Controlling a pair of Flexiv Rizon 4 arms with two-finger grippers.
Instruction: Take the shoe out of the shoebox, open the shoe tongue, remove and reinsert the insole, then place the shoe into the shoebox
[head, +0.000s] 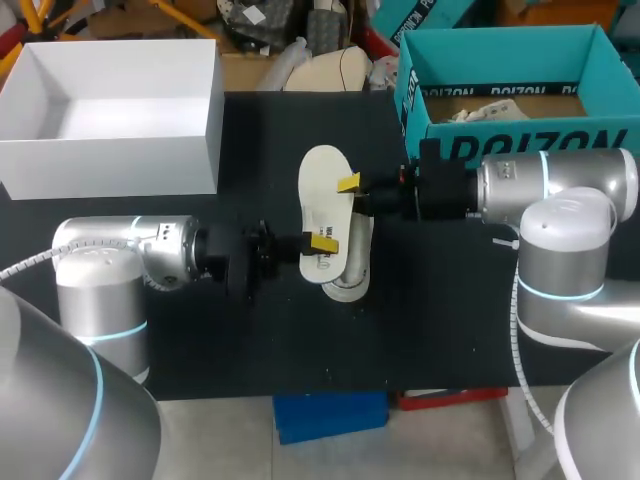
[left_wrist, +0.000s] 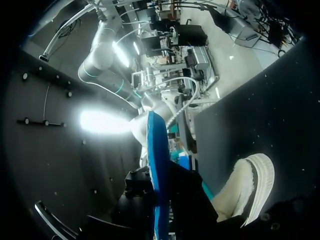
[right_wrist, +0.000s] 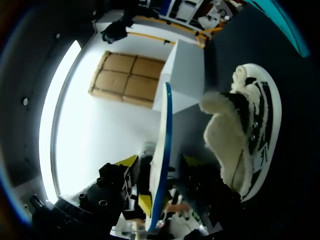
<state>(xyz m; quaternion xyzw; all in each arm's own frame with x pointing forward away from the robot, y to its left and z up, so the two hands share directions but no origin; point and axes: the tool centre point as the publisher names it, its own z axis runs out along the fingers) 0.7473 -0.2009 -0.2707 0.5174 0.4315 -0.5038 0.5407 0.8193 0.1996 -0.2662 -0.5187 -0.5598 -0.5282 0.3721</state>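
A white insole (head: 322, 195) with a blue underside hangs above the black table, over a cream fleece-lined shoe (head: 347, 282) standing upright on its sole. My left gripper (head: 320, 243) is shut on the insole's near end. In the left wrist view the insole (left_wrist: 157, 165) stands edge-on between the dark fingers, with the shoe (left_wrist: 250, 190) beside it. My right gripper (head: 350, 185) straddles the insole's right edge toward the far end. In the right wrist view its yellow fingertips (right_wrist: 129, 161) stand on both sides of the insole (right_wrist: 161, 165), a small gap on each side. The shoe (right_wrist: 240, 145) lies beyond.
An empty white box (head: 213, 120) stands at the back left of the table. A teal shoebox (head: 500, 140) with paper inside stands at the back right, close behind my right arm. The black mat (head: 300, 340) stretches in front of the shoe.
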